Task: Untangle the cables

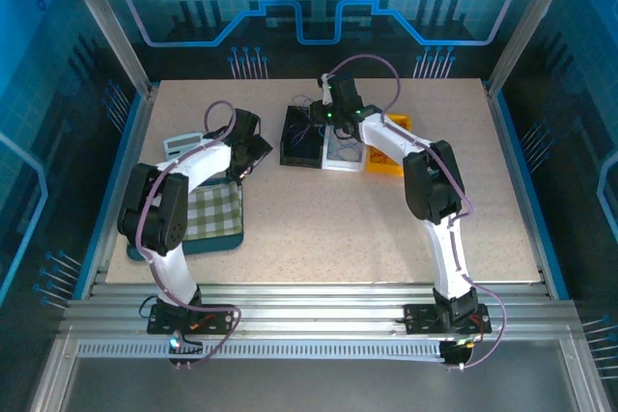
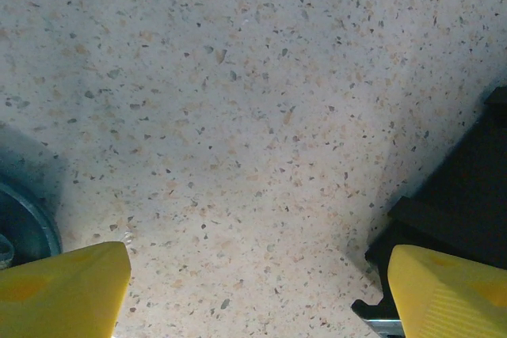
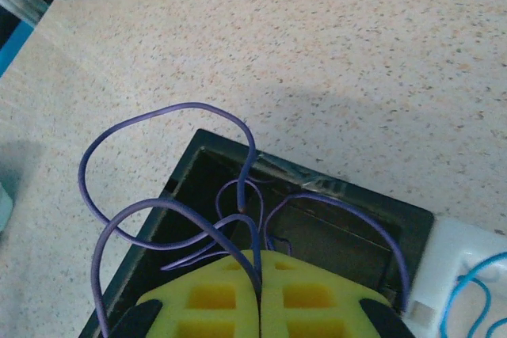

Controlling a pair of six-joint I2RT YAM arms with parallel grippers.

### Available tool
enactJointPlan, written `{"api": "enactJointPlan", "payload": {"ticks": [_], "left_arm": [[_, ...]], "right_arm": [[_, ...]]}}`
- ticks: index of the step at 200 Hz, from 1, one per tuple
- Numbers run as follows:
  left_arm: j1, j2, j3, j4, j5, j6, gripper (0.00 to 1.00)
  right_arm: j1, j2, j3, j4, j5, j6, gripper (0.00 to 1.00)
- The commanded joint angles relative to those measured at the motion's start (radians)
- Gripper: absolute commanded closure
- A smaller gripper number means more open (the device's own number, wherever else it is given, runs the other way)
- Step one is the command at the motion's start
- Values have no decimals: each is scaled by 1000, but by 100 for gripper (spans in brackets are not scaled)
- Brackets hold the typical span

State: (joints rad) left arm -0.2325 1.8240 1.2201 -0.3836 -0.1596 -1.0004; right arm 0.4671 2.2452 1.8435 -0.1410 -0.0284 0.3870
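The right jaws are closed tight, their yellow fingers (image 3: pixel 214 298) pinching a strand of the purple cable (image 3: pixel 190 104) just above the black bin (image 3: pixel 380 202). From that pinch the cable springs up in several loose loops that cross one another over the bin's far end. I judge the step in hand to be drawing this strand free of its own loops. I want to lift slowly and straight up and watch which loop tightens first. If one cinches I will ease off rather than pull a knot shut, and the bin looks light enough to drag along if I pull sideways. A blue cable (image 3: pixel 467 275) lies in the white bin (image 3: pixel 455 235) just beside the black one, and I should keep the purple loops from falling across it. The left jaws stand wide and hold nothing, their fingers (image 2: pixel 63 290) hovering over bare bench (image 1: pixel 319 229) with the black bin's corner at their right, well placed to come in and pin the bin or a loop. The bench is pale speckled stone-effect, matt and flat, with a yellow bin (image 1: pixel 386 156) on the far side of the white one and a green checked cloth (image 1: pixel 212 209) on a teal tray at the left. Around it is an aluminium-framed enclosure with blue-lit panels.
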Motion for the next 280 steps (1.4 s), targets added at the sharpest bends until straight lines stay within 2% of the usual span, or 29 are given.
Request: {"api": "enactJointPlan", "payload": {"ticks": [1, 83, 117, 145, 230, 280], "left_arm": [[12, -8, -10, -10, 6, -3, 14], [15, 3, -22, 6, 14, -7, 14], [15, 4, -25, 17, 17, -16, 14], [15, 1, -23, 17, 12, -15, 13], [15, -15, -29, 18, 0, -12, 13], [16, -25, -33, 19, -9, -8, 13]], "right_arm": [[33, 14, 25, -75, 42, -74, 94], [53, 27, 46, -184, 113, -103, 90], [54, 2, 33, -191, 118, -91, 66], [54, -60, -33, -116, 100, -86, 60], [42, -188, -168, 17, 105, -79, 53], [-7, -266, -278, 55, 100, -36, 52]]}}
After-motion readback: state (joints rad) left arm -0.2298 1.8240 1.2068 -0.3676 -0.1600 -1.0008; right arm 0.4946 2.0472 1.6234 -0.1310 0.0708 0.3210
